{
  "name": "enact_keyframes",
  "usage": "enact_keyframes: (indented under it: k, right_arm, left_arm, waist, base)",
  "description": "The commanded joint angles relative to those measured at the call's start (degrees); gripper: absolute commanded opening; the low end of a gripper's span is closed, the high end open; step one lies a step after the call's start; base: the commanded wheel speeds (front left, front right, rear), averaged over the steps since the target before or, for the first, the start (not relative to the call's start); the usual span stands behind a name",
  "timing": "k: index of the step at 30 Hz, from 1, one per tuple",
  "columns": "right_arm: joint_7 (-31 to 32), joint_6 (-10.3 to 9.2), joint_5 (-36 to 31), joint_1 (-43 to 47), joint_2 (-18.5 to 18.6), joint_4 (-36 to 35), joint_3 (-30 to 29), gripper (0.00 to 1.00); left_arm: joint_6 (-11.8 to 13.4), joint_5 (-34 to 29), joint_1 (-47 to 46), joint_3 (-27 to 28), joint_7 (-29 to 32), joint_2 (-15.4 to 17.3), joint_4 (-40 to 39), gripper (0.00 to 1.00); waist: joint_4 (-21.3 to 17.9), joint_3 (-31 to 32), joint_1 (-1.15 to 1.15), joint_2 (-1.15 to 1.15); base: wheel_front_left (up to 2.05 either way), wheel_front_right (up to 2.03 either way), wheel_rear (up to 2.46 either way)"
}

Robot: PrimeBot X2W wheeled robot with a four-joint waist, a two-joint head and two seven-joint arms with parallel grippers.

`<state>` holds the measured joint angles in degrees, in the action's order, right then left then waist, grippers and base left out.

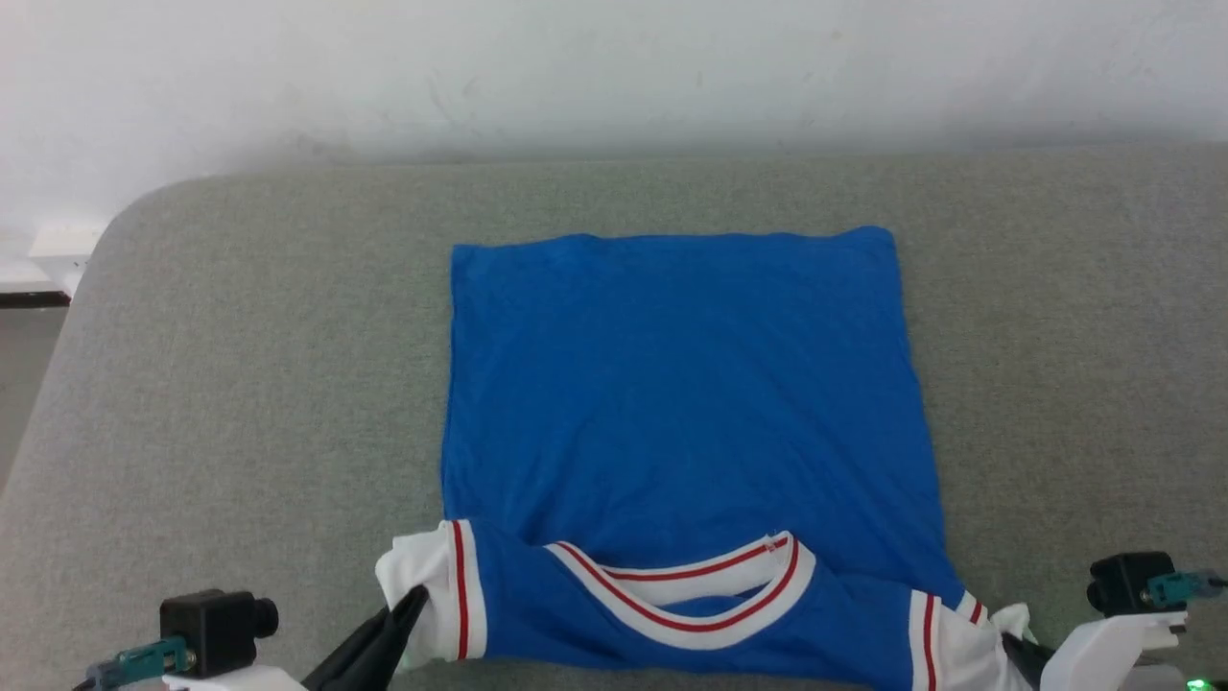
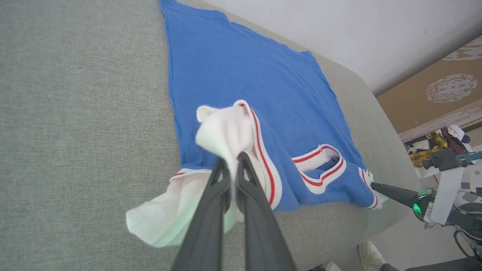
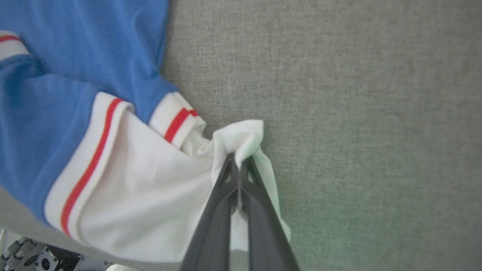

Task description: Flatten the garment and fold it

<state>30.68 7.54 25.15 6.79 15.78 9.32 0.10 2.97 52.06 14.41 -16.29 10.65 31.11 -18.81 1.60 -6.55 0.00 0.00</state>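
Garment point(image 1: 681, 384), bright blue jersey tee, lies spread in the middle of the grey fabric surface point(image 1: 240, 384), plain blue side up, mostly smooth with light creases. Hem sits at the far side toward the white wall point(image 1: 576, 77); shoulders and neck are at the near edge by the robot. The near strip is rumpled and rides up a bit over the body. Collar point(image 1: 691, 590), white with thin red stripes, sits centred on that near strip, its opening toward the far side. Left sleeve end point(image 1: 422, 576), white with a red stripe, is bunched and lifted off the surface, loose white cloth sagging below it in the left wrist view. Right sleeve end point(image 1: 959, 643), also white with a red stripe, is crumpled at the near right corner, partly over the surface's edge. Left gripper point(image 1: 417, 597) has its dark fingers pressed together, pinching the left sleeve end. Right gripper point(image 3: 238, 158) has fingers closed tight, pinching a wad of white cloth at the right sleeve end. Left wrist view also catches a cardboard box point(image 2: 433, 86) past the surface and a person's white shoe point(image 2: 371, 254) on the floor.
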Motion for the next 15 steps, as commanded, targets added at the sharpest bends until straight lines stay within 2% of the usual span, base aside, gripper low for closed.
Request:
enact_keyframes:
  k: [1,3,4,5,9,15]
  right_arm:
    - [-1.00,-0.05,-0.11,-1.35,-0.32,2.13,0.80,0.36]
    - [-2.44,-0.05,0.36,-2.27,-0.10,3.52,1.08,0.53]
    - [-3.12,-0.05,0.92,-2.57,-0.09,3.73,0.81,0.84]
    - [-3.69,-0.05,1.57,-2.71,0.02,3.53,0.49,1.00]
    - [-3.89,-0.05,4.10,-2.42,1.62,-1.73,-2.12,1.00]
    - [0.47,-0.05,6.17,-4.14,4.34,-17.48,-9.34,1.00]
  left_arm:
    - [-0.58,-0.91,-1.21,0.09,-0.20,0.03,0.06,0.00]
    - [-0.68,-1.13,-1.48,0.09,-0.56,-0.06,0.24,0.00]
    - [-0.74,-1.25,-1.56,0.06,-0.74,-0.10,0.31,0.00]
    - [-0.81,-1.41,-1.62,0.02,-0.96,-0.14,0.37,0.00]
    - [-0.93,-1.89,-1.37,-0.11,-1.85,-0.35,0.59,0.00]
    - [-0.95,-2.74,-1.08,-0.20,-2.86,-0.30,0.25,0.00]
  waist:
    - [0.35,-0.46,0.00,0.00]
    - [0.38,-0.65,0.00,0.00]
    - [0.38,-0.72,0.00,0.00]
    - [0.39,-0.80,0.00,0.00]
    - [0.16,-1.19,0.00,0.00]
    - [0.02,-3.51,0.00,0.00]
  base:
    - [0.00,0.00,0.00]
    - [0.00,0.00,0.00]
    - [0.00,0.00,0.00]
    - [0.00,0.00,0.00]
    - [0.00,0.00,0.00]
    - [0.00,0.00,0.00]
